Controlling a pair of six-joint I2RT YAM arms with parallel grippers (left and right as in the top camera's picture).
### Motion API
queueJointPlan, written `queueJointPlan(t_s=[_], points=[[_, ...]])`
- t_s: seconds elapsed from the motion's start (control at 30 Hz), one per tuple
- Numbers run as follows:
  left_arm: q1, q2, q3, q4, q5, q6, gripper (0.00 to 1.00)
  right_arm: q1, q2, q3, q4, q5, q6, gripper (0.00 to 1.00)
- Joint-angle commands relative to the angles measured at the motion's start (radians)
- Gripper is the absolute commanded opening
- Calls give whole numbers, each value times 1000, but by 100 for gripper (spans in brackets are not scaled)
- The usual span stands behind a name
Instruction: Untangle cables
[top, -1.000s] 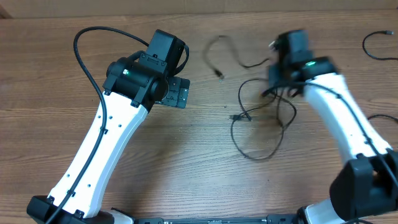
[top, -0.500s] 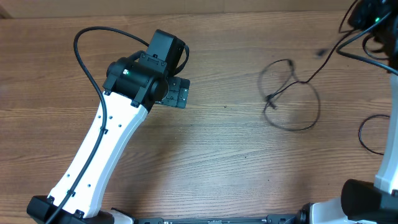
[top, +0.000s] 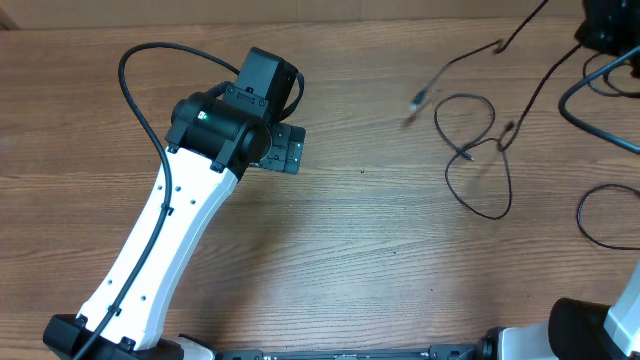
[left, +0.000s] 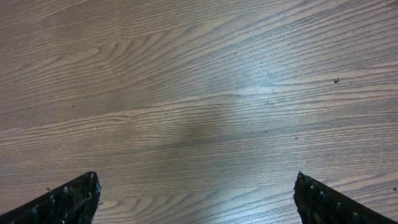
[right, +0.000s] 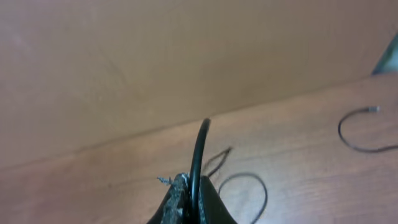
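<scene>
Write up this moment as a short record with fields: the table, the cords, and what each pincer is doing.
surface: brown wood-grain tabletop
tangled cords: thin black looped cords with small plugs, on the right half of the table, partly blurred
separate cord: another thin black loop at the right edge, apart from the tangle
left pincer: open, empty, over bare wood
right pincer: shut on a thin black cord strand, above the table's far right corner
link: a strand from the tangle appears to run up toward the right pincer
</scene>
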Motion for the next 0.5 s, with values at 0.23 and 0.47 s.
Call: queueJointPlan(t_s=[0.23, 0.47], points=[[4, 4, 10, 2, 4, 8, 100, 38, -14, 19, -200, -11, 4, 4], [4, 4, 10, 2, 4, 8, 100, 42, -21, -1, -431, -40, 5, 4]])
